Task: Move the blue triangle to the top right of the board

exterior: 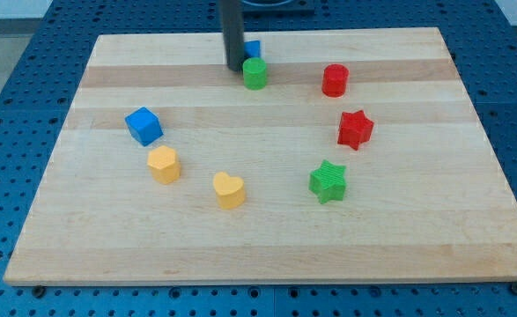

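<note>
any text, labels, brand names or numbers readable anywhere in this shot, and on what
None: no word, label, brand, number or sign can be read in the camera view.
The wooden board is bare wood, unprinted.
The blocks, such as the blue cube, the red star and the blue triangle, carry no marks.
My tip is plain dark, just left of the green cylinder.

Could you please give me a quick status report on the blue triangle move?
My tip down at board's top centre, left of the small blue triangle block, which it partly hides. Green cylinder block right beside both. Red cylinder block sits further right.
</note>
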You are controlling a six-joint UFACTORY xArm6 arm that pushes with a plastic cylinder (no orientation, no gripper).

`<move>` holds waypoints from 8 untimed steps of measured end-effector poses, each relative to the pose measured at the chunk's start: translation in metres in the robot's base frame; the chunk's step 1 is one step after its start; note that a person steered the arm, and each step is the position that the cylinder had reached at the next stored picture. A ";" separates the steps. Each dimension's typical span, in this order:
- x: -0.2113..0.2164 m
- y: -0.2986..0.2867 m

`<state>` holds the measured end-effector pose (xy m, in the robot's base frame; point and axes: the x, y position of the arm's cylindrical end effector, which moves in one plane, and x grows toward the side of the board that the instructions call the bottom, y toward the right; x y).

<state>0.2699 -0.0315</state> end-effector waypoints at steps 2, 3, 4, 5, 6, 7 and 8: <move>-0.001 0.090; -0.001 0.041; 0.001 -0.010; 0.014 -0.066; -0.002 -0.085; -0.015 -0.062; -0.020 0.001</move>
<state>0.2495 -0.0310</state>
